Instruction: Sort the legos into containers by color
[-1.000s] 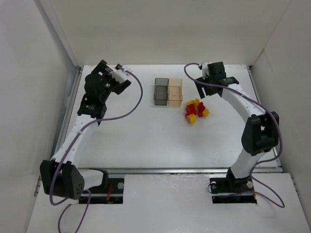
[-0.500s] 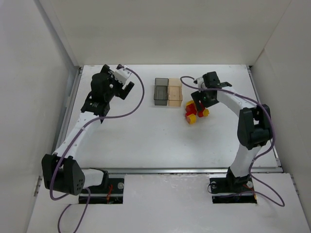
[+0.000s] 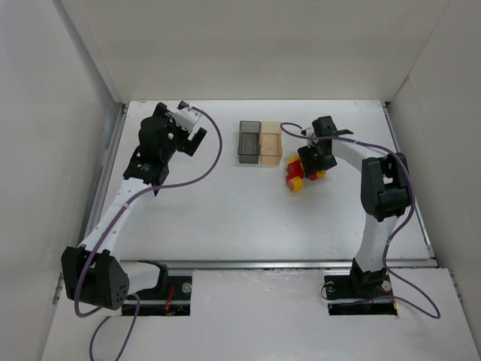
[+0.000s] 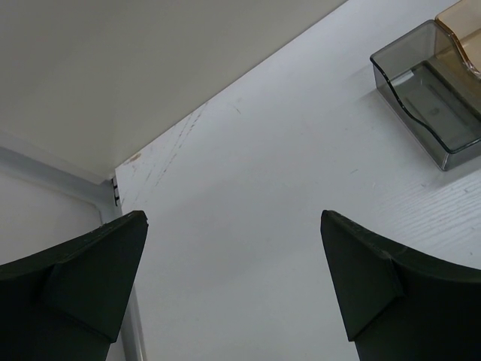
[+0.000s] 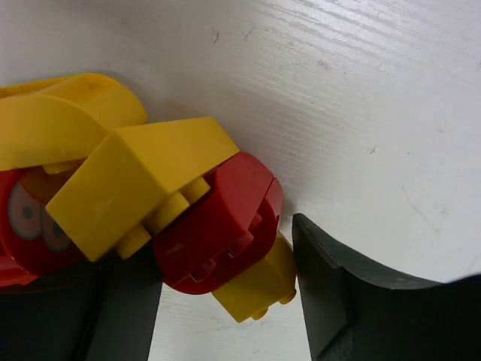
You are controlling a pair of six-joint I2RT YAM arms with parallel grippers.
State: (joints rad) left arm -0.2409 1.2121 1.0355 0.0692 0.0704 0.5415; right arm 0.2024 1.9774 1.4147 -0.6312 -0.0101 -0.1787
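1. Top external view: the legos point(image 3: 302, 175) lie in 1 tight cluster of red and yellow bricks on the white table point(image 3: 225, 218), just right of and slightly nearer than the containers.
2. The containers are 2 joined bins: the dark grey bin point(image 3: 249, 141) on the left and the amber bin point(image 3: 271, 143) on the right. No brick is visible in either bin.
3. The right gripper point(image 3: 314, 160) is lowered onto the far right edge of the cluster and hides part of it in this view.
4. Right wrist view: the right gripper point(image 5: 225, 320) has its jaws partly closed, 1 on each side of the nearest bricks.
5. A rounded red brick point(image 5: 218, 226) sits in the gap between the jaws, with a small yellow brick point(image 5: 259, 284) under its lower edge.
6. The right finger point(image 5: 353, 301) stands just beside the small yellow brick. The left finger point(image 5: 113, 308) lies low and dark beneath the cluster edge.
7. A larger yellow brick point(image 5: 135, 177) leans on the red brick. A curved yellow piece point(image 5: 60, 120) and a red piece with printed eyes point(image 5: 30, 218) lie further left, outside the gap.
8. The bricks between the right jaws are most likely clamped, but none is lifted; all rest on the table.
9. Left wrist view: the left gripper point(image 4: 237, 282) is wide open and holds nothing, with bare table between its fingers.
10. The grey bin point(image 4: 428, 98) appears at upper right, well apart from the left gripper, with a corner of the amber bin point(image 4: 462, 22) behind it.
11. In the top external view the left gripper point(image 3: 192, 135) is to the left of the bins, well apart from the legos.
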